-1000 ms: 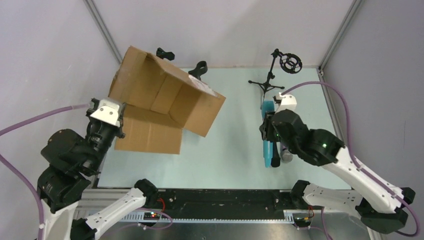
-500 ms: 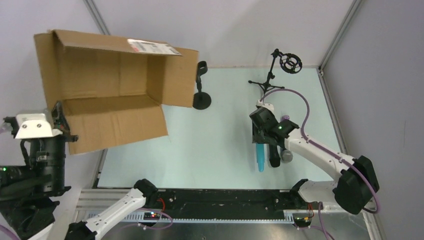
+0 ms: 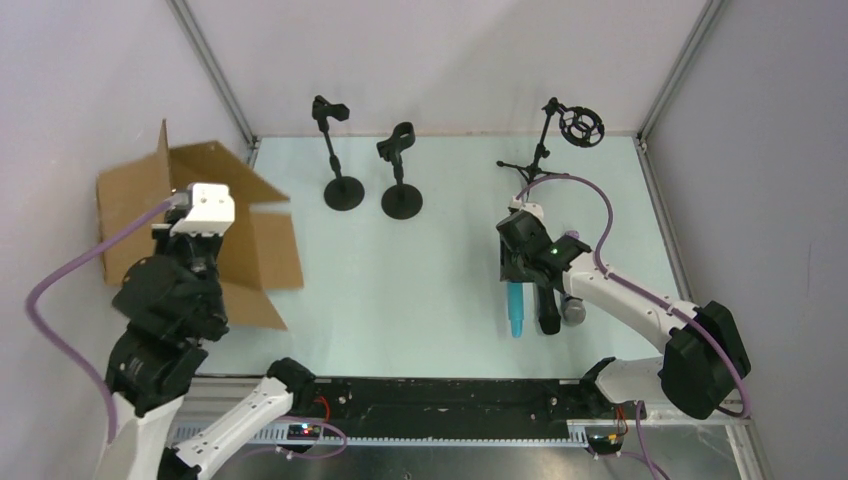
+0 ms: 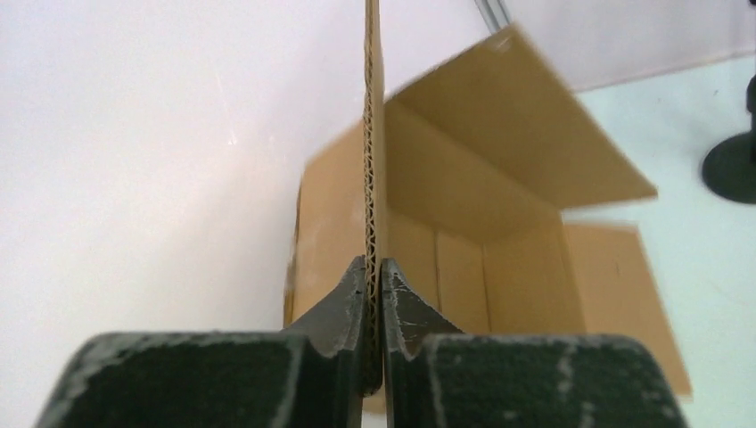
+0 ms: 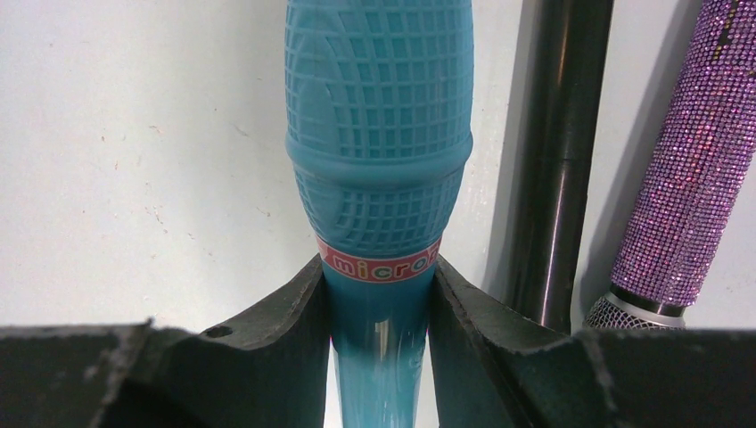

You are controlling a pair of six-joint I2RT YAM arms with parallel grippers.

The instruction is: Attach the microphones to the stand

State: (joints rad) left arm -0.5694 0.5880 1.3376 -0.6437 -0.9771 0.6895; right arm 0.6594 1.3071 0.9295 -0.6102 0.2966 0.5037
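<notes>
The light blue microphone is held above the table, and my right gripper is shut on its handle just below the red band. In the top view the right gripper sits over its upper end, and the blue handle sticks out toward the near edge. The black microphone and the purple glitter microphone lie right beside it, side by side. My left gripper is shut on a flap of the cardboard box, seen at the far left in the top view.
Two black round-base stands with clips stand at the back centre. A tripod stand with a ring mount stands at the back right. The cardboard box hangs over the table's left edge. Walls enclose the table.
My left arm has swung the cardboard box down and left, off the table's middle, uncovering both round-base stands. My right gripper has lowered with the blue microphone and stays there.
</notes>
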